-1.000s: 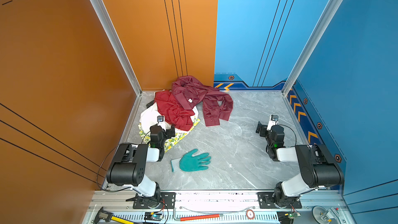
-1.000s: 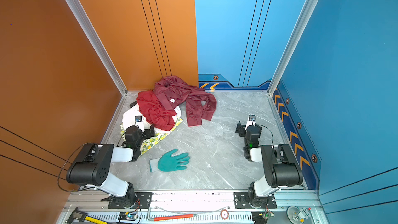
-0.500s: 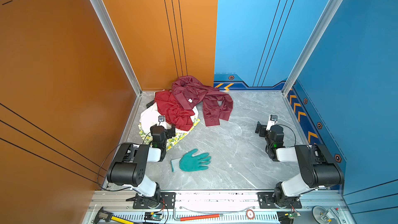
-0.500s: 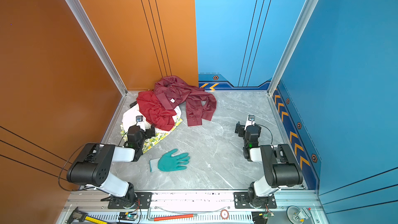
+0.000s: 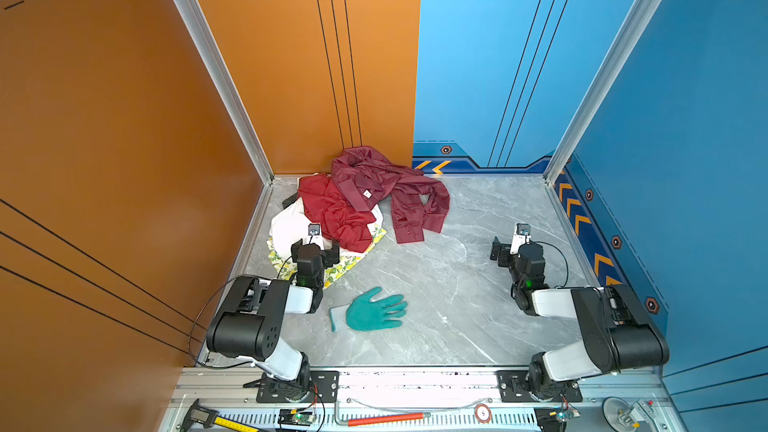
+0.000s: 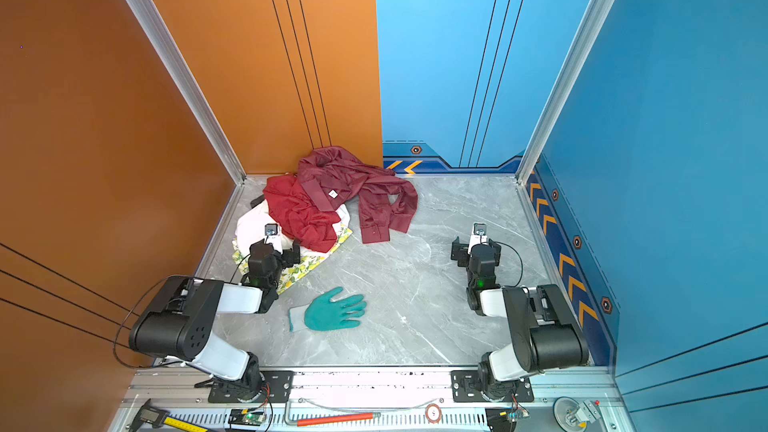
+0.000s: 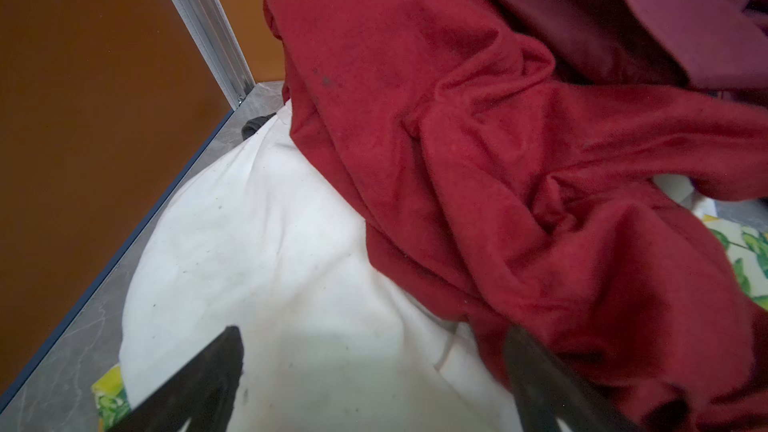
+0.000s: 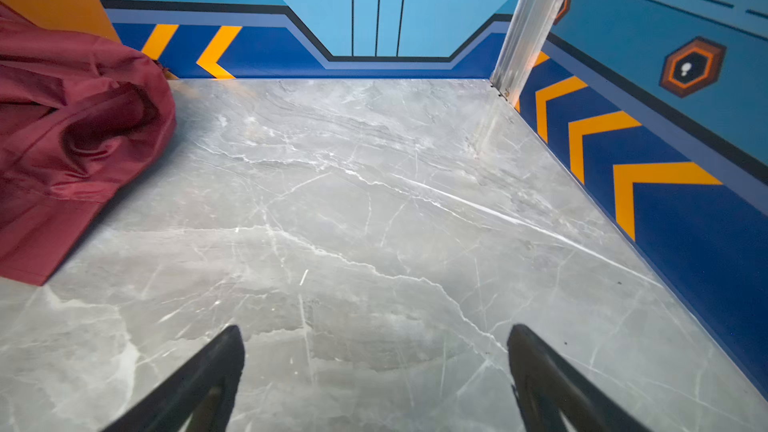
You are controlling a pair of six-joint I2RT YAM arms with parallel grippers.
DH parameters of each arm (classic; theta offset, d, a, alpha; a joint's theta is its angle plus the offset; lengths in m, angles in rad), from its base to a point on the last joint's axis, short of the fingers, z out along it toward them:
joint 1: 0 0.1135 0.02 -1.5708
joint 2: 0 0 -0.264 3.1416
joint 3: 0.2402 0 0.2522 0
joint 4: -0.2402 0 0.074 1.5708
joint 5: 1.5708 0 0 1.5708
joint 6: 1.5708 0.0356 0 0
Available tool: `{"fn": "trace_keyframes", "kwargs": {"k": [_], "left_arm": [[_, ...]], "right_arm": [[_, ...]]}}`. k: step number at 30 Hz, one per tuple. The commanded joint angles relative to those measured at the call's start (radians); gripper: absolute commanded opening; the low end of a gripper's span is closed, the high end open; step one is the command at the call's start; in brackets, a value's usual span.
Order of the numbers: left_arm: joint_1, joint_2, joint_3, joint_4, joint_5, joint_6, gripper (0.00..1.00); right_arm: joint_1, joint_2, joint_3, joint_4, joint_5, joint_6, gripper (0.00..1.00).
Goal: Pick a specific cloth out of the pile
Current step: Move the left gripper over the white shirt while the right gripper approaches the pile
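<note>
The pile sits in the back left corner. In it a maroon satin shirt (image 5: 374, 176) lies over a red cloth (image 5: 336, 214), with a lemon-print cloth (image 5: 349, 261) underneath and a dark grey piece (image 5: 289, 200) at the back. The cloth (image 5: 291, 222) (image 6: 253, 224) (image 7: 257, 263), plain white and creased, shows at the pile's left side, partly covered by the red cloth (image 7: 478, 160). My left gripper (image 5: 314, 249) (image 7: 373, 332) hangs open right over the white cloth, holding nothing. My right gripper (image 5: 519, 249) (image 8: 375, 328) is open over bare floor on the right.
A teal glove (image 5: 372, 311) with a white cuff lies flat on the grey marble floor (image 5: 436, 284) between the arms. The orange wall (image 5: 124, 160) and its metal post (image 7: 199, 22) stand close to the pile's left. Tools lie on the front rail (image 5: 415, 380).
The left gripper has edged slightly to the right over the pile's near edge. The right arm has edged slightly to the left, and the cloths have not moved.
</note>
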Motion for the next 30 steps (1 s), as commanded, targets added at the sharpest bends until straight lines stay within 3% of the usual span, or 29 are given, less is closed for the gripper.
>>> {"fn": "trace_keyframes", "kwargs": {"k": [1,8,15,19,25,30], "left_arm": [[-0.015,-0.044,-0.016,0.005,-0.059,0.007,0.98],[-0.129,-0.264,0.103,-0.347,-0.179,0.076,0.98],[-0.141,-0.427,0.215,-0.613,-0.276,0.019,0.98],[-0.115,-0.465,0.272,-0.719,-0.278,-0.059,0.98],[0.018,-0.492,0.4,-0.931,-0.167,-0.27,0.98],[0.151,-0.453,0.505,-1.082,0.034,-0.414,0.99]], "right_arm": [[0.021,-0.032,0.098,-0.181,0.002,-0.051,1.0],[0.066,-0.07,0.145,-0.274,0.072,-0.082,1.0],[0.081,-0.175,0.201,-0.381,0.185,-0.017,1.0],[0.085,-0.231,0.224,-0.443,0.192,0.041,1.0],[0.119,-0.277,0.262,-0.507,0.169,0.113,1.0],[0.167,-0.275,0.306,-0.545,0.102,0.181,1.0]]}}
